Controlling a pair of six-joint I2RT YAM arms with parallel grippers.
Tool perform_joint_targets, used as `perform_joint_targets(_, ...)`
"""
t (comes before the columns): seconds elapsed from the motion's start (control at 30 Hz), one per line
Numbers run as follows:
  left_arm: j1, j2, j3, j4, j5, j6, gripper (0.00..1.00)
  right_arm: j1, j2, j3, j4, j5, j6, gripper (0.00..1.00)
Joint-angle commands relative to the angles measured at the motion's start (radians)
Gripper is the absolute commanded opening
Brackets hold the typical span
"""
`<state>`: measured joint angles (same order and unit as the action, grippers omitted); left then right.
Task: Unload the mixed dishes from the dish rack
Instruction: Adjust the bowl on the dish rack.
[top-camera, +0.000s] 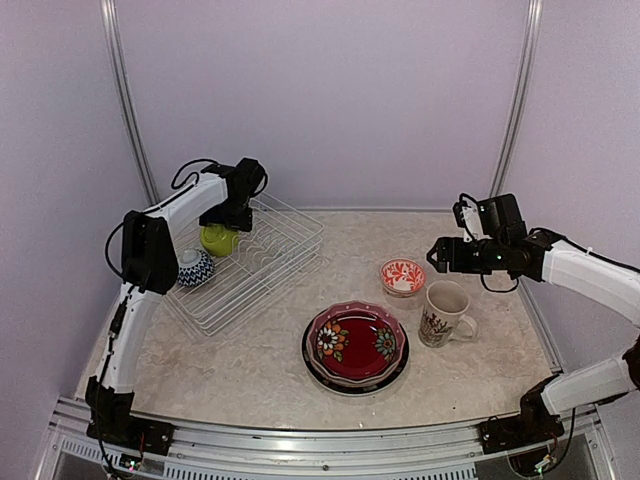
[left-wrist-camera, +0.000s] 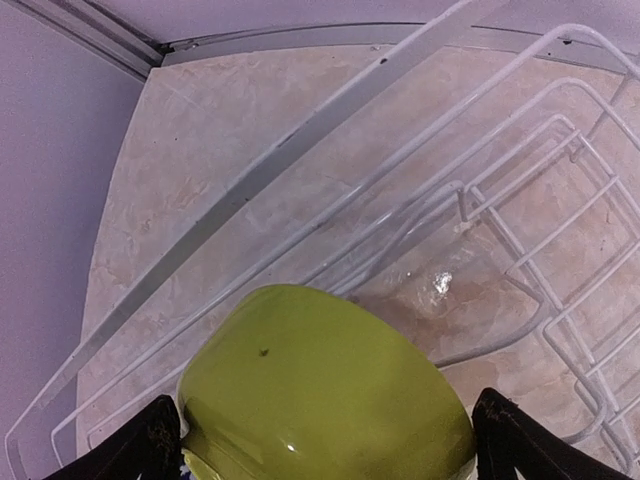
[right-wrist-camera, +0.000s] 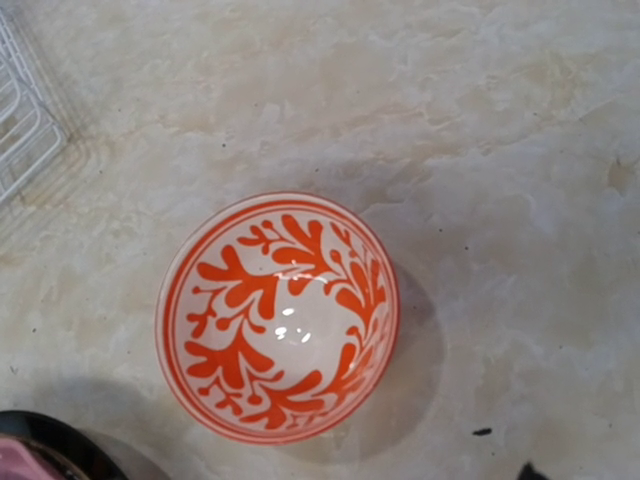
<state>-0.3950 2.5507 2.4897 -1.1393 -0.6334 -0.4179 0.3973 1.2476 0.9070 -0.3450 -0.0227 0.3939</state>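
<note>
1. The green bowl (left-wrist-camera: 320, 390) is over the far left part of the dish rack (top-camera: 262, 262). It is upside down, with its round bottom up.
2. The left gripper (top-camera: 225, 218) is around this bowl but does not grip it yet. Its two black fingers (left-wrist-camera: 135, 450) are spread wide and are at the bowl's two sides.
3. I cannot tell if the bowl is lifted yet or sits on the wires.
4. The blue and white bowl (top-camera: 193, 268) is at the left edge of the rack. The left arm hides part of it, so I cannot tell if it is inside the rack or just beside it.
5. The other slots of the rack look bare.
6. Out on the table (top-camera: 270, 385) there is a stack of plates (top-camera: 355, 347) with the red flower plate on top.
7. The red and white bowl (right-wrist-camera: 280, 315) is near the stack, and the mug (top-camera: 445, 315) stands just beside that bowl.
8. The right gripper (top-camera: 437, 255) hangs over the red and white bowl and holds nothing. It is wide open.
9. I think the job is almost done. The green bowl needs to go on the table, and maybe the blue and white bowl too.
</note>
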Motion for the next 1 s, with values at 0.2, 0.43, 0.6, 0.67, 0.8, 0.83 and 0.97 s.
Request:
perform_joint_targets(0.2, -0.003, -0.158, -0.148, -0.018, 0.041, -0.039, 0.9, 0.006, 0.001, 0.018, 0.017, -0.011, 0.008, 0.82)
perform_joint_targets(0.43, 0.013, -0.199, -0.208, -0.025, 0.098, -0.1, 0.85, 0.006, -0.009, 0.019, 0.011, -0.011, 0.012, 0.82)
perform_joint_targets(0.6, 0.026, -0.252, -0.29, 0.0, 0.156, -0.123, 0.85, 0.006, -0.009, 0.029, 0.0, -0.006, 0.011, 0.82)
perform_joint_targets(0.67, 0.034, -0.273, -0.325, 0.016, 0.177, -0.121, 0.85, 0.006, -0.003, 0.036, -0.006, -0.007, 0.011, 0.82)
perform_joint_targets(0.8, 0.055, -0.317, -0.39, 0.063, 0.204, -0.107, 0.81, 0.006, 0.01, 0.05, -0.007, -0.019, 0.015, 0.82)
perform_joint_targets(0.83, 0.061, -0.327, -0.4, 0.068, 0.202, -0.11, 0.79, 0.006, 0.013, 0.056, -0.008, -0.022, 0.016, 0.82)
perform_joint_targets(0.97, 0.085, -0.353, -0.443, 0.105, 0.207, -0.112, 0.75, 0.006, 0.024, 0.082, -0.023, -0.03, 0.018, 0.82)
